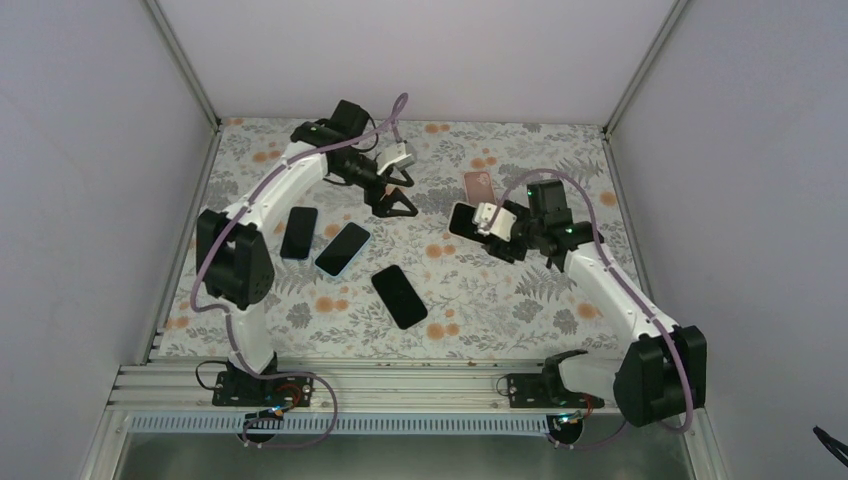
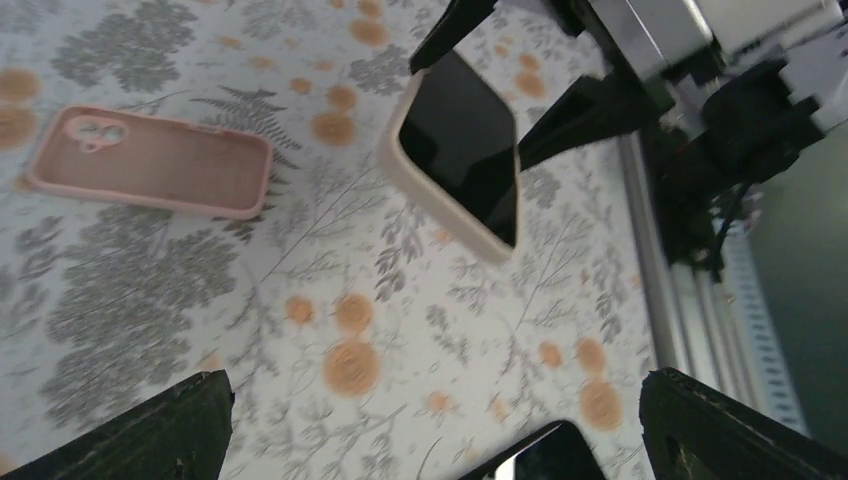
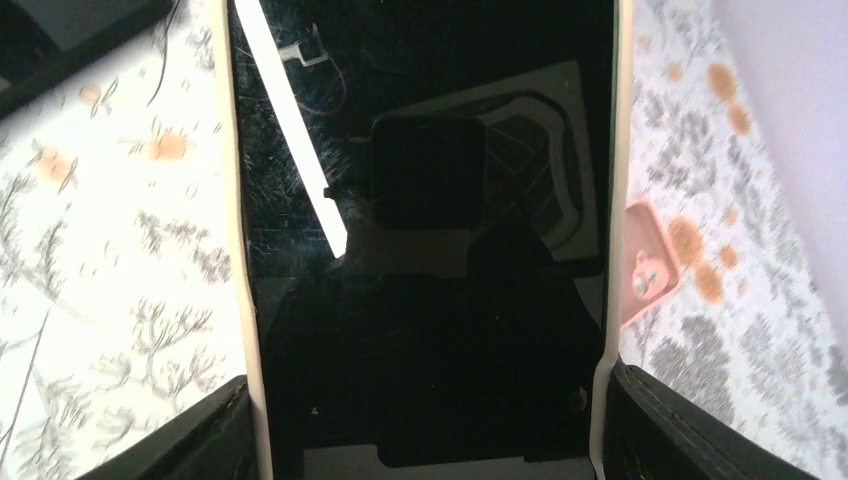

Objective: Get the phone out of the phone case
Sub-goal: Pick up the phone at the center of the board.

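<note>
Pinched along its long edges by our right claw (image 3: 428,430), the phone (image 3: 420,200) in its cream case (image 2: 392,160) hangs above the counter (image 1: 480,300), screen facing our spread left claw (image 1: 393,195), probably for prying it out

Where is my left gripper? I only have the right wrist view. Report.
Observer: The left gripper is open and empty, facing the cream-cased phone without touching it.
Operator: Confirm the phone is off the table.
Observer: Yes, the right gripper holds it tilted above the table.
Operator: List what else lies there.
Observer: Left of centre, flat: a black phone, a blue-cased phone, another black phone.
</note>
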